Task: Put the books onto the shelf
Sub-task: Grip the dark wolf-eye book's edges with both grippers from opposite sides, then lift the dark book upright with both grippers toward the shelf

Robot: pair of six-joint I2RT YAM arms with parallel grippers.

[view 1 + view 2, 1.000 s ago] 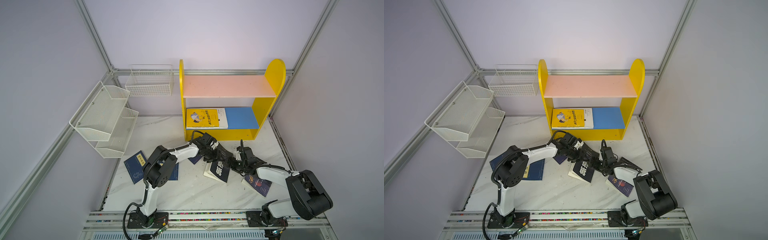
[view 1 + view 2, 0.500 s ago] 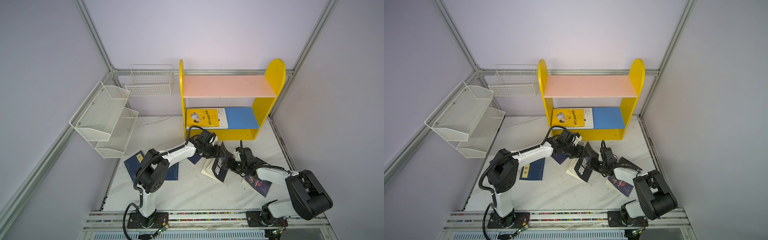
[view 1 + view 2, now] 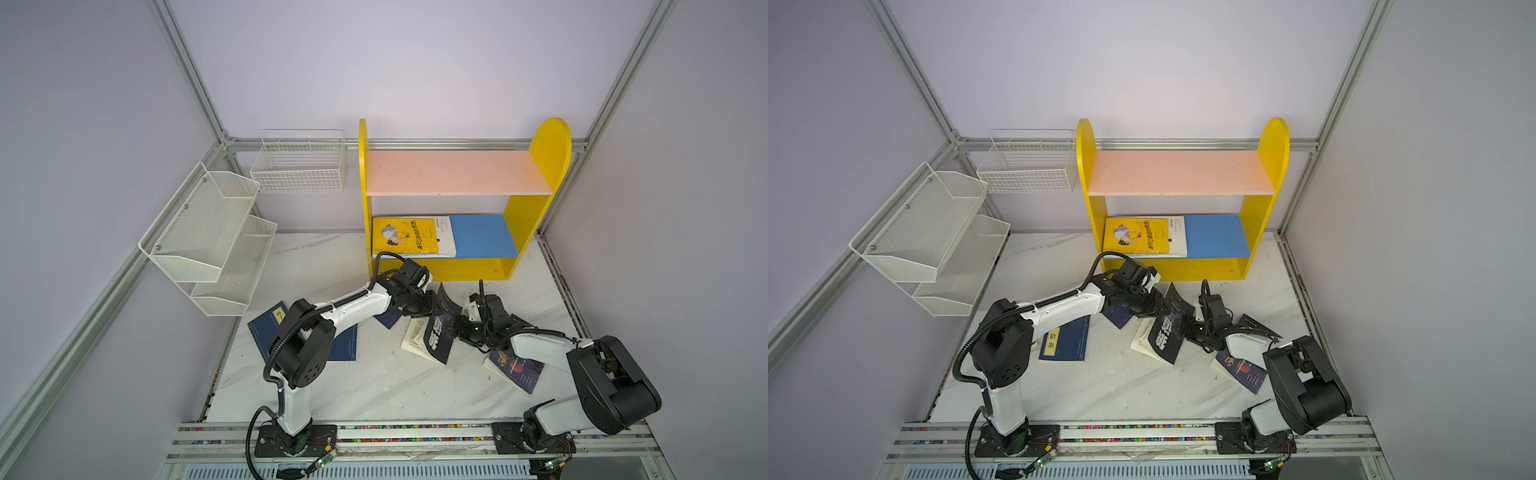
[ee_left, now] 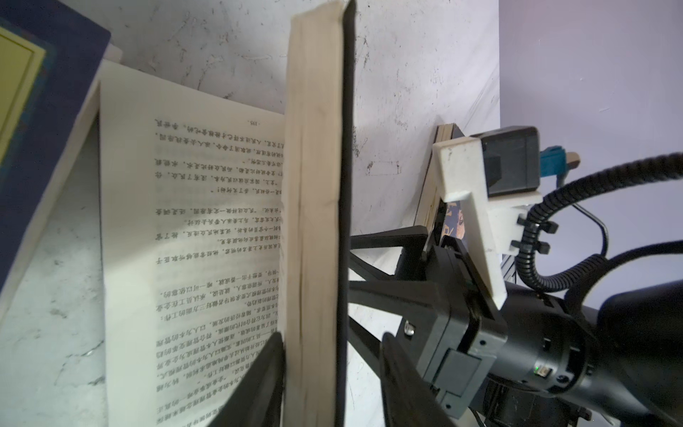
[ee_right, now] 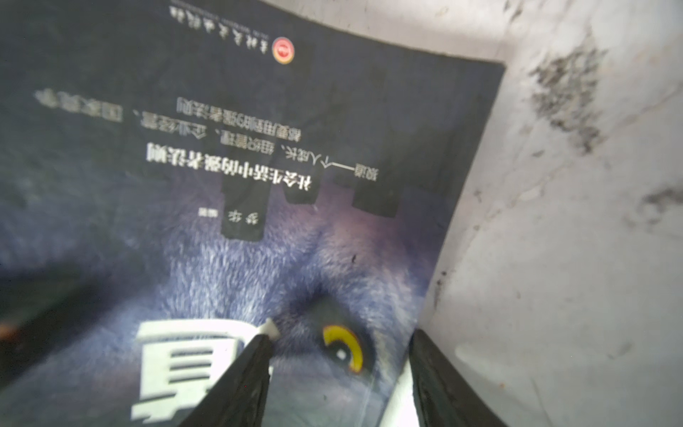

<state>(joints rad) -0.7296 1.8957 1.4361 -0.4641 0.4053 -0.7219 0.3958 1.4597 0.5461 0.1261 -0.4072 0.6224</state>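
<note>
A: Where's the book?
B: The wolf-cover book point(image 3: 438, 340) stands splayed open on the bench point(image 3: 374, 386), just in front of the shelf point(image 3: 528, 216).
A: Gripped?
B: The left tool point(image 4: 329, 338) straddles cover and pages, released: one finger point(image 4: 262, 369) touches paper, the other stands clear. The right tool point(image 5: 343, 332) is parted at the cover's edge; contact I cannot tell, that view blurs.
A: Hidden bits?
B: The left arm point(image 3: 353, 303) covers part of a navy book point(image 3: 264, 332) front-left of the shelf; the right arm point(image 3: 536, 345) crosses an illustrated paperback point(image 3: 515, 370).
A: Surroundings?
B: Scuffed white marble, lilac walls; a yellow book point(image 3: 403, 237) lies on the shelf's blue board; a mesh rack point(image 3: 208, 237) and wire basket point(image 3: 299, 166) hang left of the shelf.
</note>
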